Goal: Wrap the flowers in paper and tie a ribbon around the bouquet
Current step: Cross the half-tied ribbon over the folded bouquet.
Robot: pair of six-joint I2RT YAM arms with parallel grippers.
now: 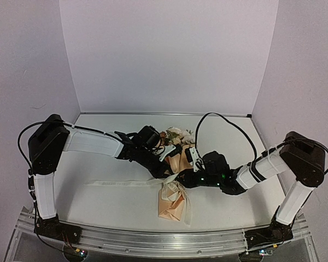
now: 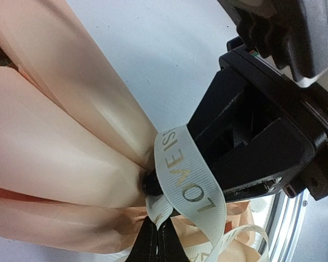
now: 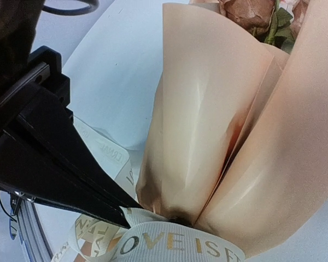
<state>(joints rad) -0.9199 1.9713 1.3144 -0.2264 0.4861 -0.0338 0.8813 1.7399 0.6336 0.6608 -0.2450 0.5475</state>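
bouquet (image 1: 174, 164) was laid mid-tabletop (image 1: 109, 204), heads pointed away from the near edge. flowers (image 1: 176, 135) were seen poking out of the far end of the paper (image 3: 208, 125). the paper was gathered in to a narrow waist and flared again toward the near edge. ribbon (image 2: 190, 180) was looped at that waist, printed lettering turned outward. one tail was trailed left across the tabletop, another was laid beside the paper's near end. left pincer (image 2: 154, 234) was clamped tight on the ribbon just by the waist. right pincer (image 2: 149, 185) was pointed in from the opposite side, with its tips at the ribbon loop on the waist. those tips were covered by the loop, so its gap could not be told.
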